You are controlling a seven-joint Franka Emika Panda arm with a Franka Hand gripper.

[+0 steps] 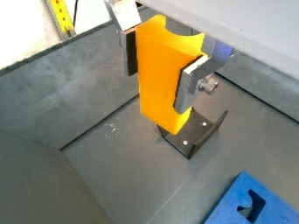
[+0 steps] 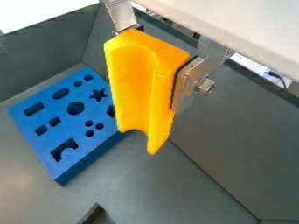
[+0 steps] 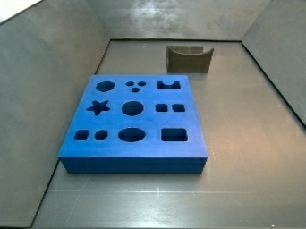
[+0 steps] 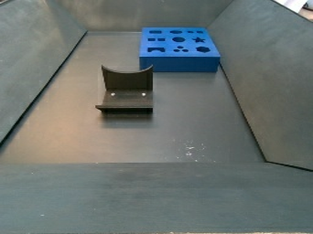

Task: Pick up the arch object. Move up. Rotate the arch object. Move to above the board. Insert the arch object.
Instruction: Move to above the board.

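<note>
In both wrist views my gripper (image 1: pixel 160 66) (image 2: pixel 149 57) is shut on the arch object (image 1: pixel 163 79) (image 2: pixel 138 87), a bright yellow-orange block held upright. Its curved notch shows along one side. The silver fingers (image 1: pixel 191 83) (image 2: pixel 184 83) press on its two flat faces. The block hangs well above the grey floor. The board (image 2: pixel 47 118) (image 1: pixel 251 206), a thick blue slab with shaped cut-outs, lies flat below and off to one side. Both side views show the board (image 3: pixel 134 122) (image 4: pixel 181 62), but neither the gripper nor the arch object.
The fixture (image 1: pixel 193 136) (image 3: pixel 188 59) (image 4: pixel 124 90), a dark bracket on a base plate, stands on the floor apart from the board, below the held block in a wrist view. Sloping grey walls (image 3: pixel 48 54) enclose the floor on all sides.
</note>
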